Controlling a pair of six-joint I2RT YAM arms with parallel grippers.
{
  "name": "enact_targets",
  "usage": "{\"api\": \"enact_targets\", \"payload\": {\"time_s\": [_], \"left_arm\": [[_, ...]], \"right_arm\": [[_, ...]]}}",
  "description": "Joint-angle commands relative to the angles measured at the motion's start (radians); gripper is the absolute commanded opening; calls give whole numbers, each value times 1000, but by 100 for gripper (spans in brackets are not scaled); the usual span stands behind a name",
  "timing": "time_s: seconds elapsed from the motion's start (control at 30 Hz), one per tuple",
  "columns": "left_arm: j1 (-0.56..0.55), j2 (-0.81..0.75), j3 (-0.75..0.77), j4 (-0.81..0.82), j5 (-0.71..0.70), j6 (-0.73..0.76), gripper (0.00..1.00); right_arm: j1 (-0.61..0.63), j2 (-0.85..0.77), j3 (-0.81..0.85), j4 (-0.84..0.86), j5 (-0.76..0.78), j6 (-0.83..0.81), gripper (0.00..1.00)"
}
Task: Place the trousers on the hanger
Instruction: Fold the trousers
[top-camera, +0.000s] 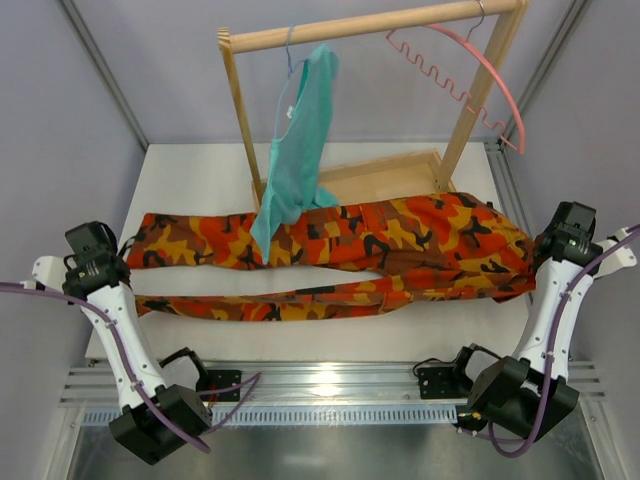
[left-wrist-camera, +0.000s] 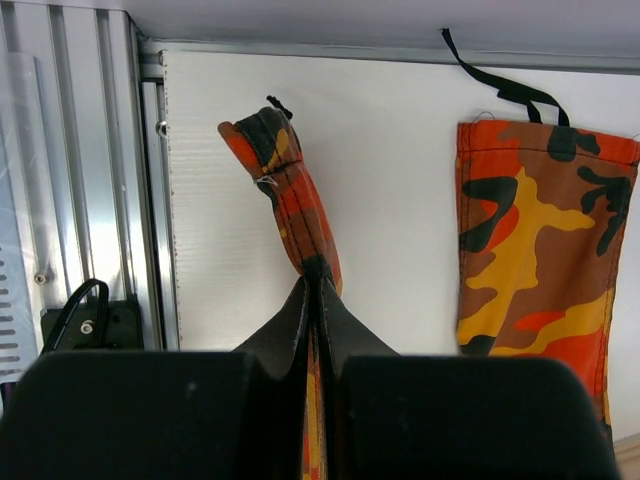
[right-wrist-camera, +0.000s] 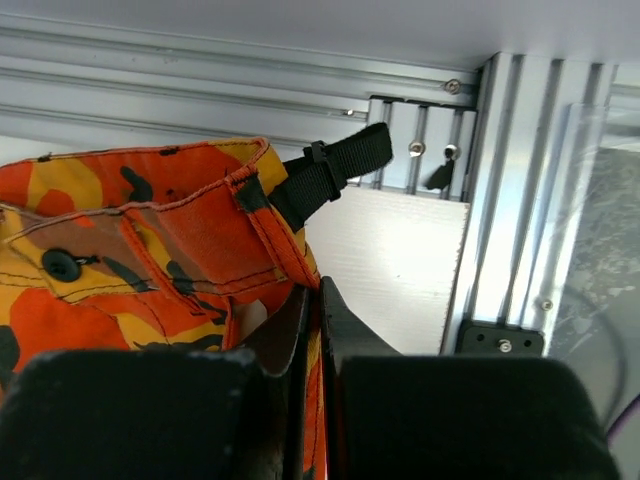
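Top view: the trousers are lying stretched left to right across the table, in front of the wooden rack. The waist is at the right and the leg ends are at the left. The hanger is hanging on the rack's rail at the far right, well above the cloth. The teal garment is dangling over the far leg. The left gripper is sitting at the leg ends, the right gripper at the waist.

Left wrist view: the left gripper fingers are pressing together, pinching the near leg just behind its cuff. The other leg is lying flat, apart.

Right wrist view: the right gripper fingers are pressing together on the waistband, beside the black strap.

The step looks like a lift. Probably best raising both ends together, keeping the cloth taut, and clearing the teal garment before heading to the hanger. Only one leg is pinched, so the other may drag.
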Motion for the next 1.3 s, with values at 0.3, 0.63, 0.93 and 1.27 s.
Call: {"api": "enact_targets", "payload": {"time_s": [0.3, 0.63, 0.93, 1.27], "left_arm": [[10, -69, -15, 130, -56, 49, 0], [-1, -111, -5, 108, -110, 100, 0], [-16, -16, 49, 188, 5, 74, 0], [-25, 73, -9, 326, 21, 68, 0]], "right_arm": [[-110, -56, 171, -88, 355, -76, 4], [-110, -180, 209, -151, 357, -65, 4], [-110, -164, 145, 44, -35, -160, 4], [-84, -72, -113, 356, -274, -169, 4]]}}
